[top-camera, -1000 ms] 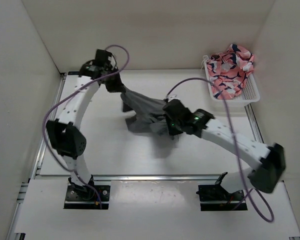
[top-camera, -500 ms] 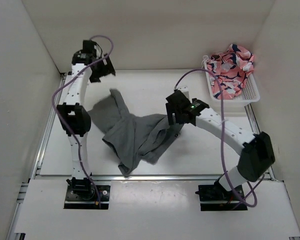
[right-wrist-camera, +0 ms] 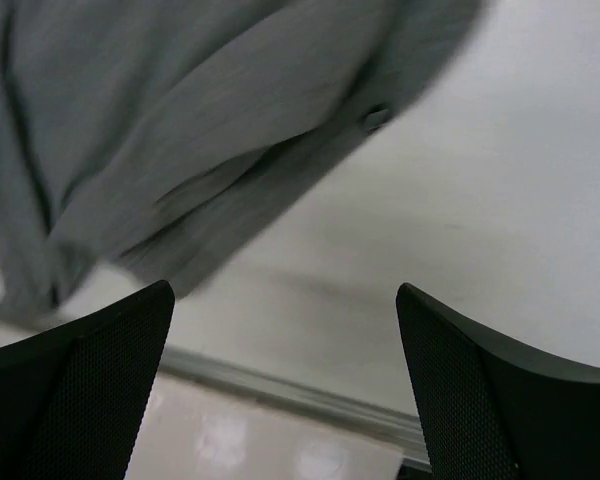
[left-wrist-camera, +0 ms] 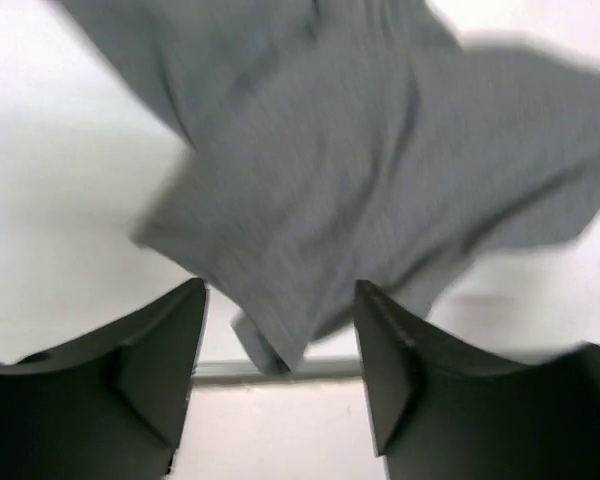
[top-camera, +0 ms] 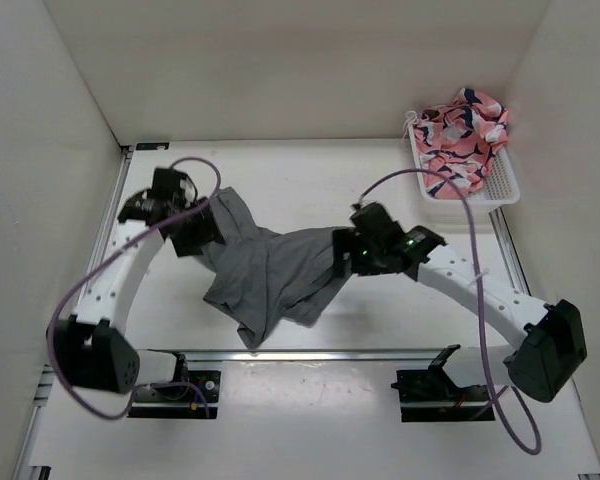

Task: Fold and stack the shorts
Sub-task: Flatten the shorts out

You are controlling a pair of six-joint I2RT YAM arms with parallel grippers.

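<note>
The dark grey shorts [top-camera: 270,272] lie crumpled and partly spread on the white table [top-camera: 310,180], one corner reaching toward the front rail. My left gripper [top-camera: 195,235] hovers over their upper left part. In the left wrist view it [left-wrist-camera: 280,345] is open, with nothing between its fingers and the grey cloth [left-wrist-camera: 360,170] just beyond. My right gripper [top-camera: 345,255] sits at the shorts' right edge. In its own view it [right-wrist-camera: 285,345] is wide open over bare table, with the cloth [right-wrist-camera: 180,130] up and left. The pink patterned shorts [top-camera: 465,135] are heaped in a basket.
A white perforated basket [top-camera: 502,185] stands at the back right corner. White walls close in the table on three sides. A metal rail [top-camera: 310,353] runs along the front edge, close to the shorts' lowest corner. Purple cables loop above both arms.
Both grippers opened and let go of the grey shorts, which dropped and spread on the table. The left arm swung back, then came forward to the cloth's left side.
</note>
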